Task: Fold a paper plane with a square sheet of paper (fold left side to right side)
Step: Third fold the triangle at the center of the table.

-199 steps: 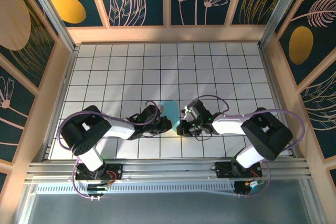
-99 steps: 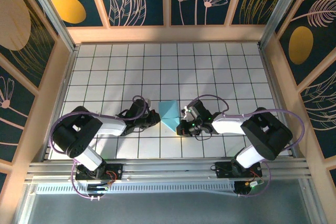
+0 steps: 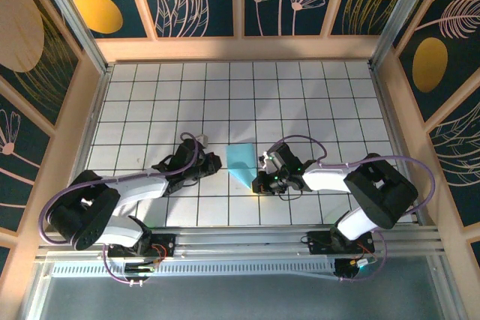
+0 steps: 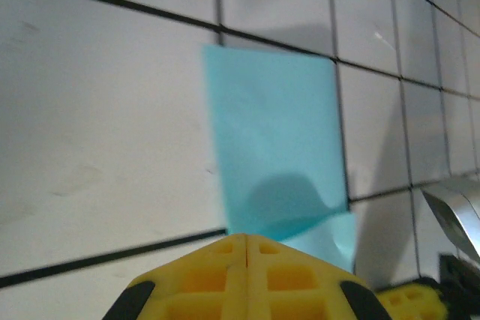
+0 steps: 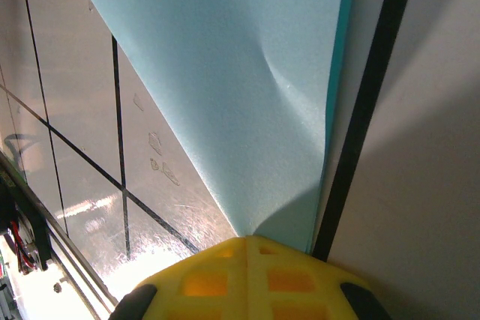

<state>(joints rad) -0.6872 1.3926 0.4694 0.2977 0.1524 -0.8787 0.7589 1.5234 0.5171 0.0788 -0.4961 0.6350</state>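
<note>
- The square sheet of paper (image 3: 241, 161) – light blue and folded into a shape that narrows to a point – lies flat on the white gridded table (image 3: 300, 95). Its straight wide edge is on the far side and its point faces the arm bases.
- In the right wrist view the paper (image 5: 240, 88) shows a second layer as a thin darker strip along one long edge, and a shallow dent near the middle.
- In the left wrist view the paper (image 4: 274, 148) has a shadow over its near part, and a paler flap sticks out at one near corner.
- The left gripper (image 3: 217, 162) is low over the table, just beside the paper's left edge. Its yellow fingers (image 4: 202, 282) are pressed together and hold nothing.
- The right gripper (image 3: 256, 183) is at the paper's pointed end, on its right side. Its fingers (image 5: 300, 279) are also pressed together. The paper's tip runs right up to them – whether they nip it, press on it or only touch it cannot be told.
</note>
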